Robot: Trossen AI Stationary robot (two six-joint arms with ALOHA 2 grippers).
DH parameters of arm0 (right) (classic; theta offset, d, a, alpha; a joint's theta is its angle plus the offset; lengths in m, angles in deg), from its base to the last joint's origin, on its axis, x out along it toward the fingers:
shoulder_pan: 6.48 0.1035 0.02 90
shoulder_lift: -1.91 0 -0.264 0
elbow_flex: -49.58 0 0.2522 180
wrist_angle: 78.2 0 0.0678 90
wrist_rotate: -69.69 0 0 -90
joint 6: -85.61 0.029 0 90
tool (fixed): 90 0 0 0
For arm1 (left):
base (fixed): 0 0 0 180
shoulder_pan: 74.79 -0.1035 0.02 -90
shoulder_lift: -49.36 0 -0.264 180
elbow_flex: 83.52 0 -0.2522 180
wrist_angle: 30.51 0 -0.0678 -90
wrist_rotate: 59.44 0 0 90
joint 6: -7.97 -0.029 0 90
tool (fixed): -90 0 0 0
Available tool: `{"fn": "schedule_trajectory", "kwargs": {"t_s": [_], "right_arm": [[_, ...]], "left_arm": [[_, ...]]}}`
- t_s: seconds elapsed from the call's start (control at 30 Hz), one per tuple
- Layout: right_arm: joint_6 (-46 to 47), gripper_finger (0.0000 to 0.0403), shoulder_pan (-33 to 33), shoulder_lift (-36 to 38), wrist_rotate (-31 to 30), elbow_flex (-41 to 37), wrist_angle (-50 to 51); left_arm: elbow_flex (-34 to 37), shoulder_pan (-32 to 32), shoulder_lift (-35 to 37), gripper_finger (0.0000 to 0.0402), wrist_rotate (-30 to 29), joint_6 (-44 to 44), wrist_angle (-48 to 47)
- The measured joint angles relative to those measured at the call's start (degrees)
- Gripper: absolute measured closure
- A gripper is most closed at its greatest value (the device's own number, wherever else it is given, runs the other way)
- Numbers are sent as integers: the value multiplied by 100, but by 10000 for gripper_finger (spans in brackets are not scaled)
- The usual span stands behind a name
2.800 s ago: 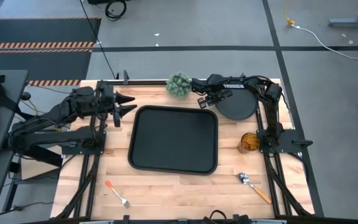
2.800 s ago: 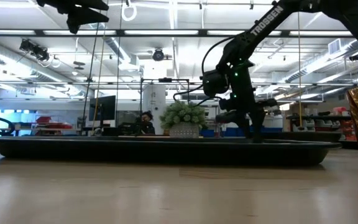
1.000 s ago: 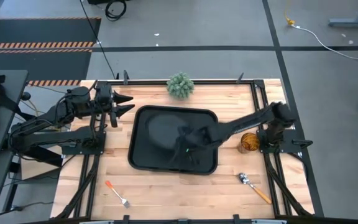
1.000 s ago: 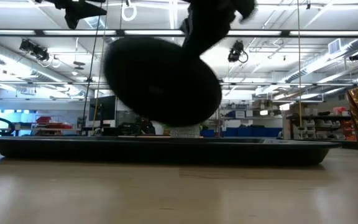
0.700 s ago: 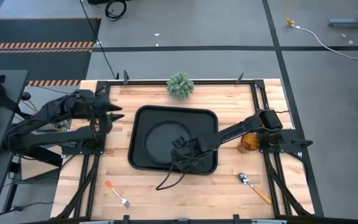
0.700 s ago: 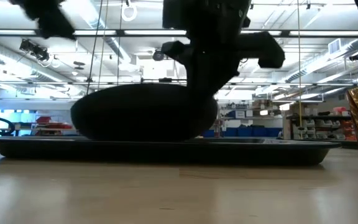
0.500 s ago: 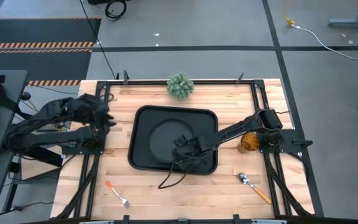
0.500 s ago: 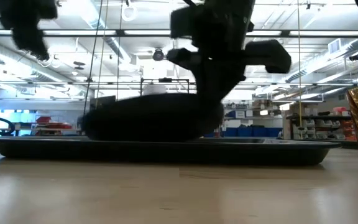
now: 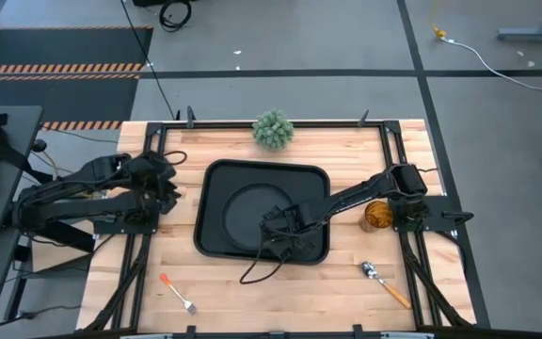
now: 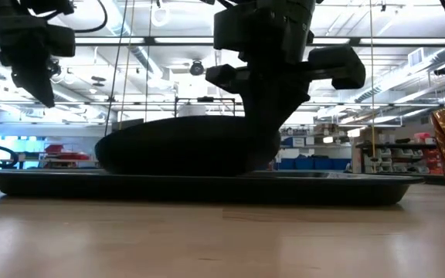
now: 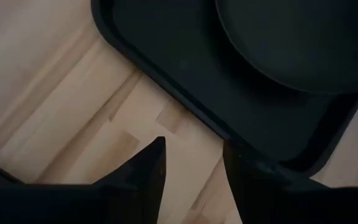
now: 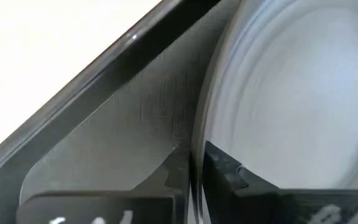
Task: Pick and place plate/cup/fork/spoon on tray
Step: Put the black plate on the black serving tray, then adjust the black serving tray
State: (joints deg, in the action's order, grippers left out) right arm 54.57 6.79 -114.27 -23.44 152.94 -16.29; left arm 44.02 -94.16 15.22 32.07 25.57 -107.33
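The plate (image 9: pixel 249 209) lies inside the tray (image 9: pixel 216 240), its rim between the barely parted fingers of the right gripper (image 12: pixel 194 163). The left gripper (image 11: pixel 191 163), fingers apart and empty, hovers just beside the tray's left edge.

Plate (image 9: pixel 243 213) in tray (image 9: pixel 216 244), about the middle.

A pale wooden table (image 9: pixel 233 292) carries the black tray (image 9: pixel 216 247) at its middle. Directly on the wood lie the fork (image 9: pixel 176 293) near the front left, the spoon (image 9: pixel 385 283) front right, the amber cup (image 9: pixel 376 215) beside the tray, and what seems a green plant ball (image 9: pixel 273 129) at the back.
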Motion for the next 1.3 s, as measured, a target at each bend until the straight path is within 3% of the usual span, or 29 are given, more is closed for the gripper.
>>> {"fn": "schedule_trajectory", "kwargs": {"t_s": [0.27,0.37,0.47,0.57,0.8,1.03,1.3], "right_arm": [[408,289,46,92,-31,158,511],[1351,256,85,197,36,370,858],[2453,234,146,255,485,376,1136],[3070,231,307,267,745,116,1155],[3424,246,674,262,759,-652,1010],[3211,248,816,293,737,-1175,980],[2768,248,815,250,622,-1326,1923]], "left_arm": [[2,162,-826,237,316,41,-1],[2,340,-1172,237,314,-155,10],[2,535,-1396,237,314,-170,56],[2,727,-1506,237,314,-152,126],[2,1105,-1522,237,312,120,226],[0,1401,-1521,237,320,416,268],[2,1874,-1520,237,327,888,573]]}}
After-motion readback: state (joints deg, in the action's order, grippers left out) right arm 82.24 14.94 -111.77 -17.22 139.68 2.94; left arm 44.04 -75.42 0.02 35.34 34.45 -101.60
